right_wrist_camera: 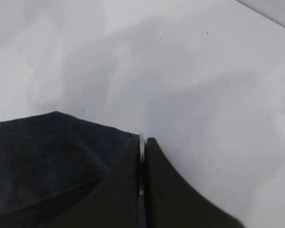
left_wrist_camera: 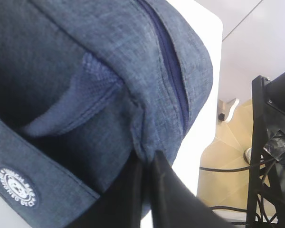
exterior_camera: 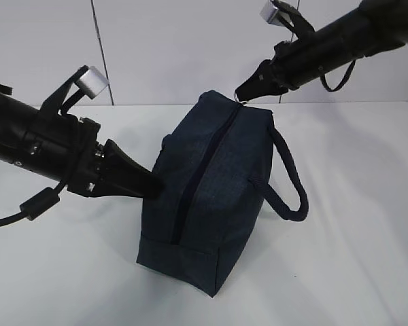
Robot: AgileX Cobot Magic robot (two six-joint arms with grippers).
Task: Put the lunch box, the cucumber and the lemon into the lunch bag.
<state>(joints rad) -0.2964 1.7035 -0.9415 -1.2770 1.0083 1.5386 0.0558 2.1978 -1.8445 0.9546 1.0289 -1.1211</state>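
Jaws clamped on lunch bag point(exterior_camera: 204, 190)

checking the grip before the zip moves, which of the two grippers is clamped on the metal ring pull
The right gripper, at the far end of the lunch bag, has the thin metal ring pull between its shut jaws. The left gripper pinches only fabric.

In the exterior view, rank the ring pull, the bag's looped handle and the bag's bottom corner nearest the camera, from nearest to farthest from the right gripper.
1. ring pull: pinched in the right gripper, at the far top end of the lunch bag.
2. looped handle: on the bag's right side.
3. bottom corner: lowest, nearest the camera.
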